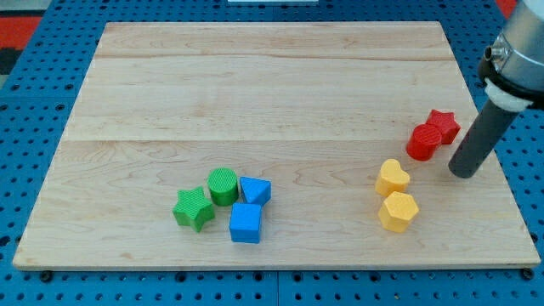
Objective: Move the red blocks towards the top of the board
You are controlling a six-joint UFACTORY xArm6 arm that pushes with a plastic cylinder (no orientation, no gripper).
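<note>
A red star block (443,125) and a red round block (422,142) sit touching each other near the board's right edge, about mid-height. My tip (464,172) rests on the board just to the right of and slightly below the red round block, a small gap apart from it. The dark rod rises from the tip toward the view's top right.
Two yellow blocks, a heart (392,178) and a hexagon (399,211), lie below and left of the red ones. A green cylinder (223,185), green star (194,208) and two blue blocks (254,190) (246,223) cluster at the bottom centre-left. The wooden board (272,85) rests on a blue pegboard.
</note>
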